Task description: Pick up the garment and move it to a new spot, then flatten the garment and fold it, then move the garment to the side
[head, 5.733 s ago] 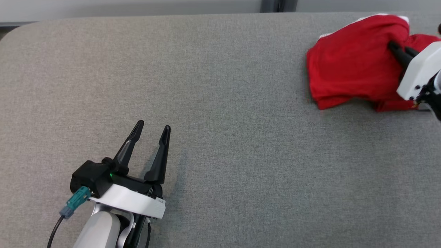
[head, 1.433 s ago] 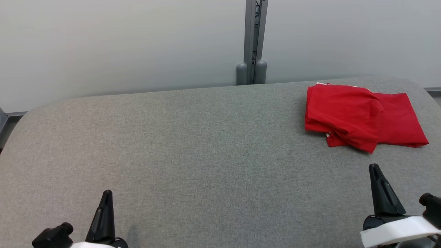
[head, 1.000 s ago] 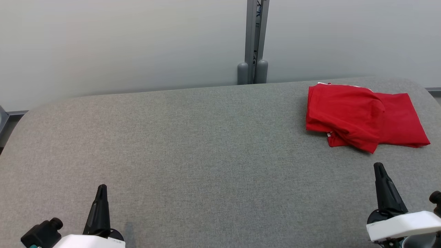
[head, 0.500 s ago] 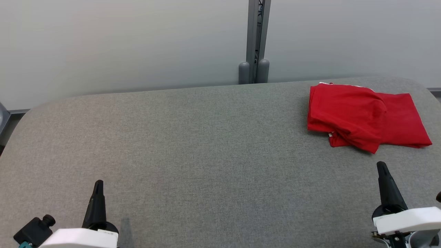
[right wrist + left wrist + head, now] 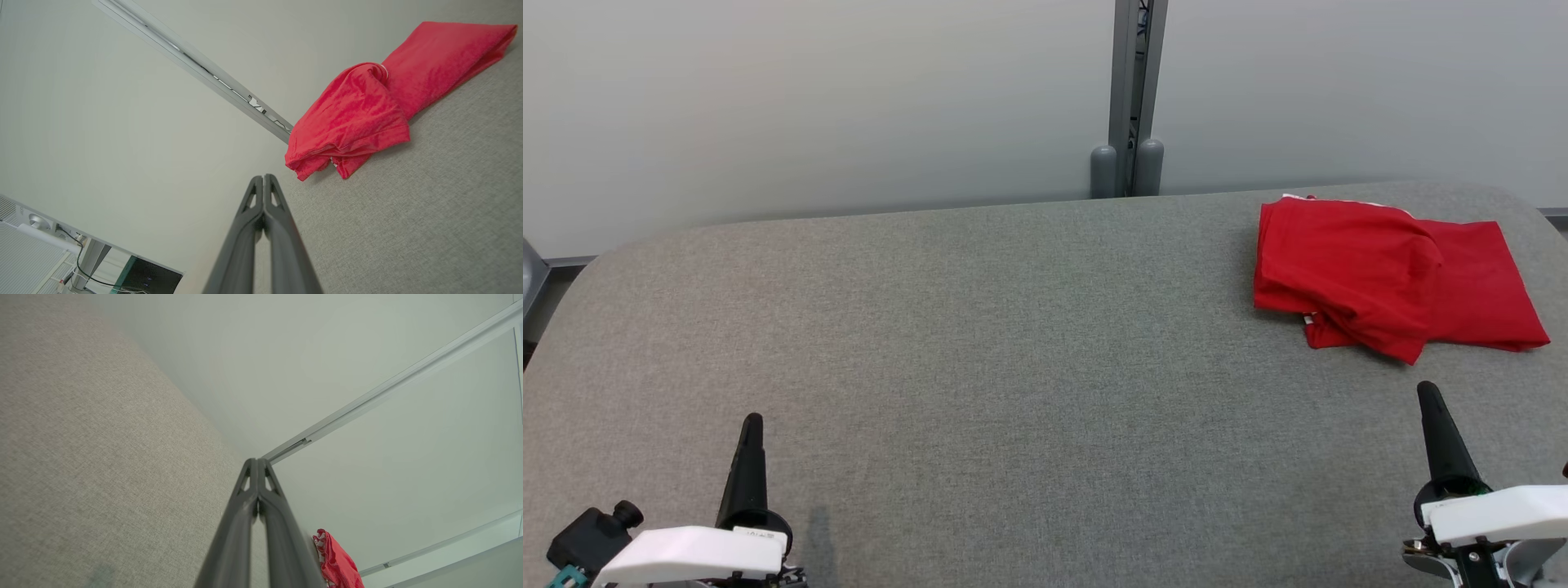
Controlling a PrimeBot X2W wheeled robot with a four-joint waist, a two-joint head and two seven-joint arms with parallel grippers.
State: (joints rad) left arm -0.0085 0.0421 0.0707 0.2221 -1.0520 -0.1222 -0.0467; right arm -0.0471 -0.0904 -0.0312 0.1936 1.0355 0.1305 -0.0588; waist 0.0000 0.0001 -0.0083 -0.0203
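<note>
Currently the label (image 5: pixel 756 532) on the left gripper (image 5: pixel 752 425) is showing too small to read. It and the right gripper (image 5: pixel 1427 394) are pointing forward, clenched, empty, over the table (image 5: pixel 1013 343); red garment (image 5: pixel 1380 273) is lying folded far-right.

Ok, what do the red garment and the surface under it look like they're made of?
The garment looks like soft matte red knit, probably cotton jersey: it slumps in loose folds. The table seems covered in matte grey woven fabric with a fine flecked weave; its rounded corners hint at padding, which I can't confirm.
</note>
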